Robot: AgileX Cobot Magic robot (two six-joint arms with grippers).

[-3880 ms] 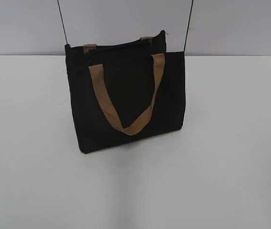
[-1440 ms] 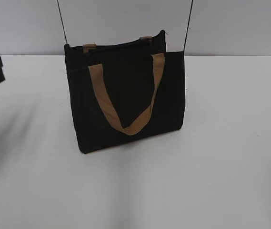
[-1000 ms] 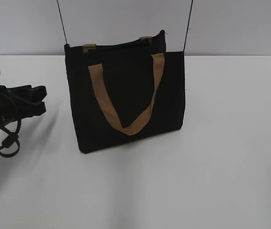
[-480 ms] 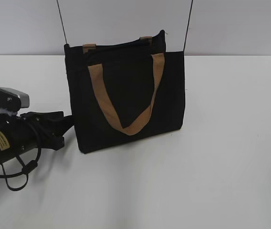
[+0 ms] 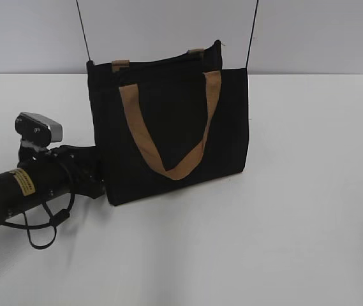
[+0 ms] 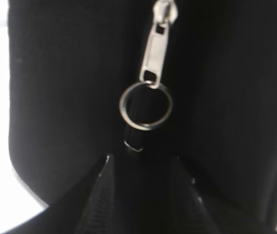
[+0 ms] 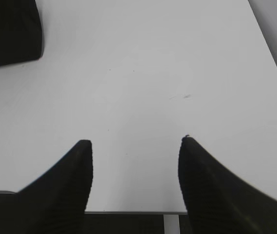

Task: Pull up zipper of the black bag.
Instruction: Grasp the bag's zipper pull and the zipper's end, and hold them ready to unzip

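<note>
The black bag (image 5: 168, 153) stands upright on the white table (image 5: 296, 223), its tan handle (image 5: 144, 143) hanging down the front. My left gripper (image 5: 97, 172) is at the bag's lower left end. In the left wrist view its open gripper (image 6: 142, 160) points at the bag's end (image 6: 60, 87). The zipper's silver pull (image 6: 154, 54) and its round ring (image 6: 145, 105) hang just beyond the fingertips (image 6: 106, 168). A dark strip below the ring lies between the jaws. My right gripper (image 7: 136, 144) is open and empty over bare table, with a corner of the bag (image 7: 9, 34) at the upper left.
Two thin black cords (image 5: 82, 29) (image 5: 252, 32) rise from the bag's top corners out of frame. A grey wall (image 5: 321, 32) stands behind the table. The table's near edge (image 7: 128, 212) shows under the right gripper.
My left arm has come in from the left edge and moved right and down until its gripper reaches the bag's left end. The bag has not moved.
</note>
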